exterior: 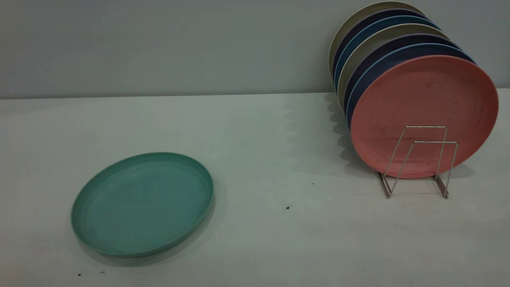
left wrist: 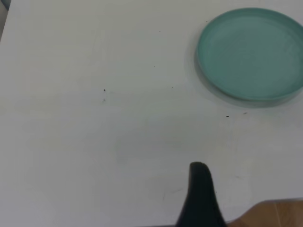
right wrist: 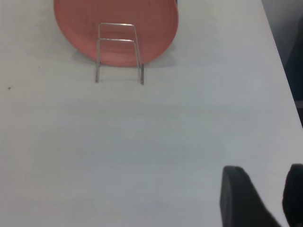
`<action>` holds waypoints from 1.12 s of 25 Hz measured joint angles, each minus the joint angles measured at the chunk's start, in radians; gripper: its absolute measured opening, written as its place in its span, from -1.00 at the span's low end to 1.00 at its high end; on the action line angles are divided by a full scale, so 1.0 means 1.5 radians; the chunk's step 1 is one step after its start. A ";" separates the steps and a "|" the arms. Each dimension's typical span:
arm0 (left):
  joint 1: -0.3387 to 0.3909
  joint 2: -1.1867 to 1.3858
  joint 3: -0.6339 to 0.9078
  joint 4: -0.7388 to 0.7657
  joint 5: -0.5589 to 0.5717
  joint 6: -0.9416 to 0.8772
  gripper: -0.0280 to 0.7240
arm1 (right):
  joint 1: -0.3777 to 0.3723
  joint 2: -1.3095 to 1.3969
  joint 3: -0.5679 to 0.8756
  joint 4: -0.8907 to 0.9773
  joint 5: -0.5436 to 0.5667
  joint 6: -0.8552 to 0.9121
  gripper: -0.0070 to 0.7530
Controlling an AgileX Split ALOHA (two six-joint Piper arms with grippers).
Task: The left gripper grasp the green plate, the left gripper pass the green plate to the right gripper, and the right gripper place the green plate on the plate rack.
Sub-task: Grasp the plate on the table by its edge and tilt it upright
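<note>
White table [exterior: 255, 131] holds unmarked green plate [exterior: 142, 204] well apart from plate rack [exterior: 418, 161].

left arm: out of exterior view, held above the tabletop
left gripper: black tapered wedge-jawed left gripper [left wrist: 201, 196], one dark finger showing in its wrist view, spread unclear, holding nothing
right arm: out of exterior view, held above the tabletop
right gripper: black pointed-jawed right gripper [right wrist: 265, 198], two fingers showing with a gap between, parted, empty
</note>
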 joint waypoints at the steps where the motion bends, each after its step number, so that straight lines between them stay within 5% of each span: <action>1: 0.000 0.000 0.000 0.000 0.000 0.000 0.64 | 0.000 0.000 0.000 0.000 0.000 0.000 -0.35; 28: 0.000 0.009 -0.006 0.000 -0.003 -0.001 0.64 | 0.000 0.010 -0.008 0.001 -0.009 0.000 -0.35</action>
